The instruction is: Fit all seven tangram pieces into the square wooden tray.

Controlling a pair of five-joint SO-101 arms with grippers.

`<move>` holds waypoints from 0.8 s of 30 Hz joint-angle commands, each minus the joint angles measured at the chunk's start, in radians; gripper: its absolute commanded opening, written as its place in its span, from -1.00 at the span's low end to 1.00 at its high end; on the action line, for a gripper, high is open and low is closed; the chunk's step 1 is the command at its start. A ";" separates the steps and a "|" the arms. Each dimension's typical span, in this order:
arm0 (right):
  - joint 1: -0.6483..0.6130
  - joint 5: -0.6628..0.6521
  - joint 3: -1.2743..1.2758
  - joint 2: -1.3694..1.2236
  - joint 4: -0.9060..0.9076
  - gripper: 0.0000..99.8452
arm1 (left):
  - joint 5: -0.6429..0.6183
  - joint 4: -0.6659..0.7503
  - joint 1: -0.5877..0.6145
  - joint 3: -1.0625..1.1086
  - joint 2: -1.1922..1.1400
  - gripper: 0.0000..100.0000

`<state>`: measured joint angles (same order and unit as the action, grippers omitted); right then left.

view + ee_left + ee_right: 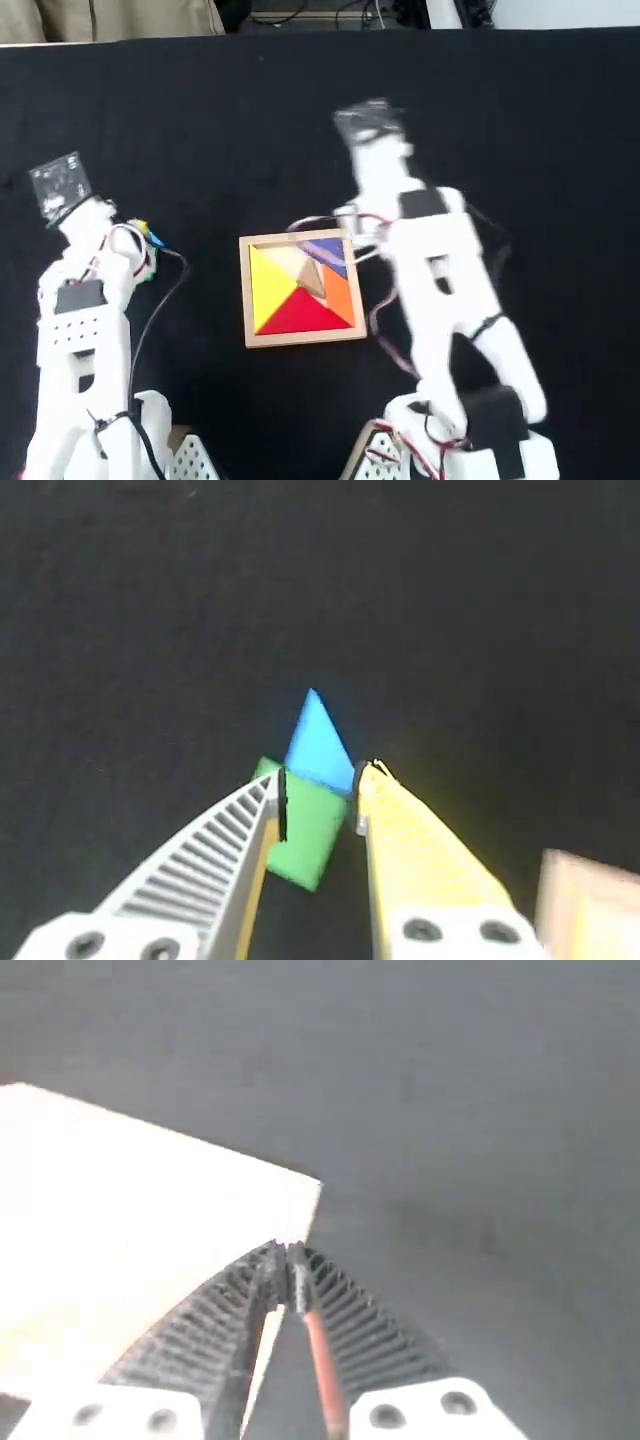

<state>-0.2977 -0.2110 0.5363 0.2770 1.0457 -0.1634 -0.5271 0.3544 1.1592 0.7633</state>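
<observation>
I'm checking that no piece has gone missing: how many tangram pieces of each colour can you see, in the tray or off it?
yellow piece: 1
red piece: 1
orange piece: 1
purple piece: 1
tan piece: 1 (hard to tell from bare wood)
blue piece: 1
green piece: 1
Total: 7

Black table — the square wooden tray lies near its middle.

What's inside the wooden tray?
Yellow, red, orange and purple pieces, plus a pale patch, piece or bare wood, I can't tell. The right arm hides the tray's far right corner.
</observation>
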 commanded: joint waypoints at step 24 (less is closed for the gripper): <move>-0.198 -0.110 -0.140 -0.400 -0.002 -0.98 | 0.009 0.069 0.056 0.022 -0.005 -0.73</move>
<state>-0.5263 -0.3092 0.4427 -0.1281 1.0365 -0.1634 -0.4764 0.4020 1.1884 0.7587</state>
